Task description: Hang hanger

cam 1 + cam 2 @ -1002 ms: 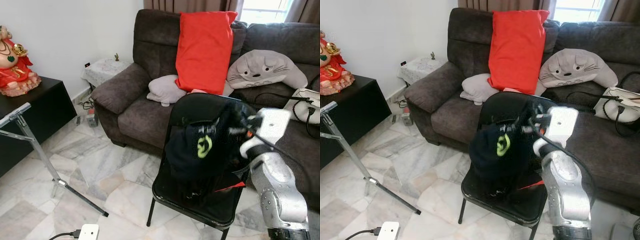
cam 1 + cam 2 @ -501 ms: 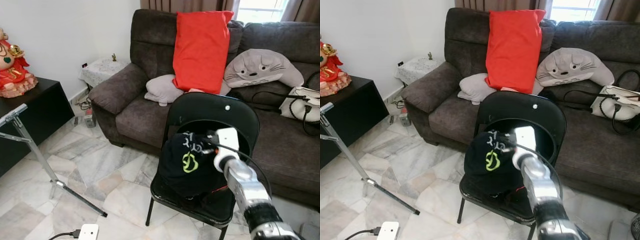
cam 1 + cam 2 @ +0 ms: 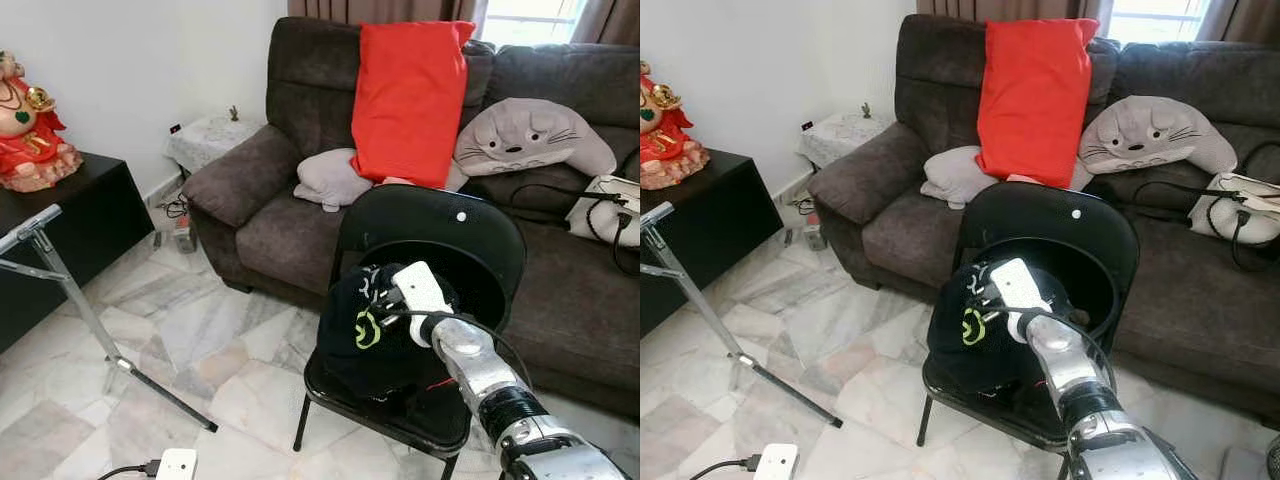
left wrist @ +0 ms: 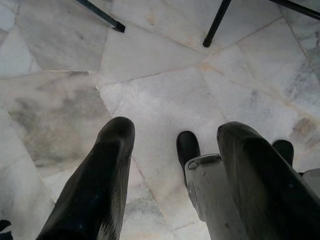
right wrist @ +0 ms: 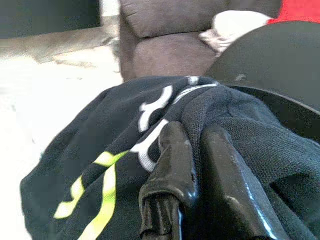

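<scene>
A black garment [image 3: 365, 325] with yellow-green and white print hangs over the seat of a black folding chair [image 3: 470, 225]. My right gripper [image 3: 385, 295] reaches in from the right and is shut on the garment's top fold; the right wrist view shows both fingers [image 5: 175, 145] pressed close together on the cloth. A thin red piece [image 3: 434, 383] pokes out under the garment at the seat; I cannot tell what it is. My left gripper [image 4: 175, 132] hangs open above the marble floor.
A dark brown sofa [image 3: 250, 190] stands behind the chair with a red cushion [image 3: 405, 95], a grey plush [image 3: 530, 135] and a white bag [image 3: 605, 205]. On the left are a metal stand [image 3: 70, 290], a black cabinet [image 3: 70, 220] and a white plug block [image 3: 178, 464].
My right arm has come down and to the left with the garment, which now hangs lower over the seat.
</scene>
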Robot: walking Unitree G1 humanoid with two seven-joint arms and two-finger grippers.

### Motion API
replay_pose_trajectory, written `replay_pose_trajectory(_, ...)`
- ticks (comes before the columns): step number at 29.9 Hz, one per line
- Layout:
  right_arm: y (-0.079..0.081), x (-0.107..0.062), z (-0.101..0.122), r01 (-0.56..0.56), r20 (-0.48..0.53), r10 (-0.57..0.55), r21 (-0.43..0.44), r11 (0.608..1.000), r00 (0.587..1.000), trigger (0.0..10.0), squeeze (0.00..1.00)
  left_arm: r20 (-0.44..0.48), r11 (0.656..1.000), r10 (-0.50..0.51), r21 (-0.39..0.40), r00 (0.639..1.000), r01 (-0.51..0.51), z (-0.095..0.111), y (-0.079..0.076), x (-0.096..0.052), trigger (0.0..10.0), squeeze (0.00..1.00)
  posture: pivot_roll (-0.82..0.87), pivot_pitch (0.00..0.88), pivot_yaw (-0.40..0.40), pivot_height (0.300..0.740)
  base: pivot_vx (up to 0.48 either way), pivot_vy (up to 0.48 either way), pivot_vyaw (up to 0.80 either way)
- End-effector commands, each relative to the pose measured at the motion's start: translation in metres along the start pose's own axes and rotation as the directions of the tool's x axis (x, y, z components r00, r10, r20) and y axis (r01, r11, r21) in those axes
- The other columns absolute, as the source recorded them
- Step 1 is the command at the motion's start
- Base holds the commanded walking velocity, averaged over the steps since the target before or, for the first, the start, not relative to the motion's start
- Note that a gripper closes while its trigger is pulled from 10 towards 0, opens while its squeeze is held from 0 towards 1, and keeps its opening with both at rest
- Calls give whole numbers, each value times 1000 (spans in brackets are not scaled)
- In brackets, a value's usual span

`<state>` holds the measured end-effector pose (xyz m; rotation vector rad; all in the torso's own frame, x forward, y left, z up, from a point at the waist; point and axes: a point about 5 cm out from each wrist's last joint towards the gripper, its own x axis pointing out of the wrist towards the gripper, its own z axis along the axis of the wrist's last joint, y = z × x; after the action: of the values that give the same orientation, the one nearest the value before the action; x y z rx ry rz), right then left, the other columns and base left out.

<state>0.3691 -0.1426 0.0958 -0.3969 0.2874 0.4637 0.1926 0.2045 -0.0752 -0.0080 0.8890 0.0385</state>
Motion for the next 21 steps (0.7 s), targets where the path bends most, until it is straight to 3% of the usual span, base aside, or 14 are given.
replay_pose_trajectory(1,5,0,-4,-40,-20,39,-25,999,999,10000,1000,-10,1000,7,13,1000,-7,-2,5,-1,10000,0,-27,0,75,740,0,0,0)
replay_pose_trajectory(3,5,0,-6,-46,-25,45,-68,997,999,10000,1000,-10,1000,8,12,1000,-8,-2,5,-1,10000,0,-27,0,75,740,0,0,0)
replay_pose_trajectory(6,-3,0,2,22,25,-21,-53,998,999,10000,1000,-9,1000,9,12,1000,-9,-2,5,-1,10000,0,-29,0,76,740,0,0,0)
replay_pose_trajectory(13,-25,-4,18,200,131,-218,133,971,967,10000,1000,-9,1000,8,12,1000,-8,-2,5,-1,10000,0,-33,0,76,740,0,0,0)
replay_pose_trajectory(14,-32,-6,20,237,145,-270,213,948,952,10000,1000,-9,1000,8,12,1000,-7,-2,5,-1,10000,0,-32,0,76,740,0,0,0)
replay_pose_trajectory(18,-43,-11,21,287,156,-344,301,909,926,10000,1000,-9,1000,9,11,1000,-8,-2,4,-1,10000,0,-37,0,73,740,0,0,0)
replay_pose_trajectory(19,-44,-12,21,296,166,-348,272,916,923,10000,937,-9,1000,9,11,1000,-9,-2,4,-1,10000,0,-37,0,71,740,0,0,0)
replay_pose_trajectory(20,-44,-12,21,296,166,-348,272,916,923,10000,937,-9,1000,9,11,1000,-9,-2,4,-1,10000,0,-37,0,71,740,0,0,0)
replay_pose_trajectory(21,-45,-15,22,316,191,-358,217,924,914,10000,808,-9,1000,9,10,1000,-9,-3,4,-1,10000,0,-40,0,70,740,0,0,0)
